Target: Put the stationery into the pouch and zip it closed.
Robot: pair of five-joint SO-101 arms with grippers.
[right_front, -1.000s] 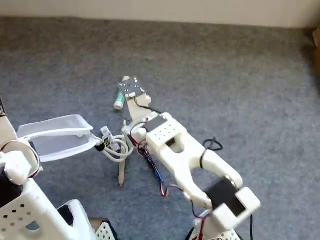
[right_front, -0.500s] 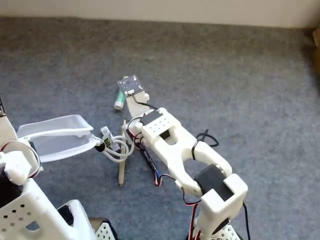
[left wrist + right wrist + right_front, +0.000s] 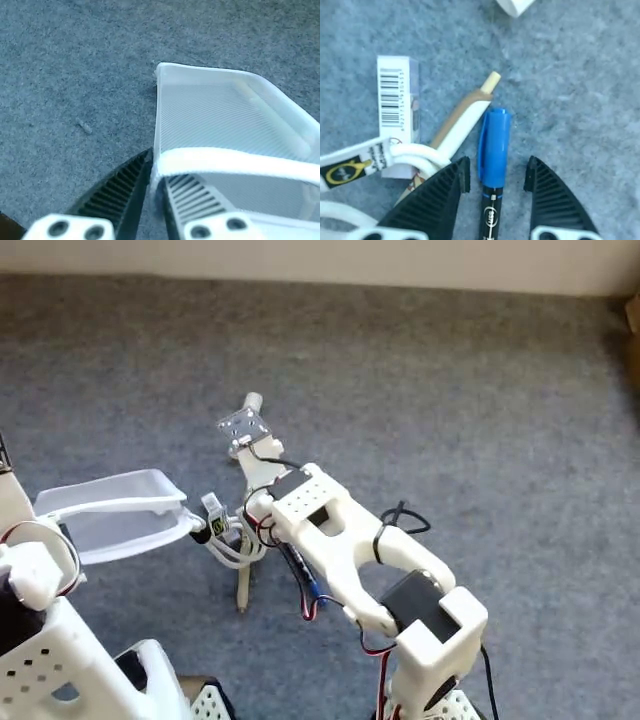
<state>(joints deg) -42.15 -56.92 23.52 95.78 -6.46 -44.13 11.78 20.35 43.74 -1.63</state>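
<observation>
Your left gripper (image 3: 155,185) has its fingers (image 3: 122,187) pressed together on the white rim of the pouch (image 3: 215,115), one finger on each side of the edge. In the high view the pouch (image 3: 120,525) sits at the left side of the grey carpet (image 3: 480,400). It is held up off the carpet and its mouth stands open.

Your right gripper (image 3: 498,162) hangs over the stationery with its fingers (image 3: 440,187) spread and nothing pinched. The blue pen (image 3: 494,140) lies flat on the carpet in the gap between them, cap end pointing away from the wrist. You cannot tell whether either finger touches it.

Just beside the blue pen lies the tan pen (image 3: 462,120), angled so its pale tip nears the blue cap. A white cord (image 3: 415,152) loops across the tan pen's barrel and carries a tag (image 3: 350,167). A small white box (image 3: 397,97) with a barcode lies just past the cord, close to the tan pen.

From above, the tan pen (image 3: 243,585) and cord (image 3: 232,550) lie between the pouch and your right arm, near the pouch's right end. All the stationery you can see is on the carpet, outside the pouch. A white tube end (image 3: 252,400) shows just beyond the right wrist.
</observation>
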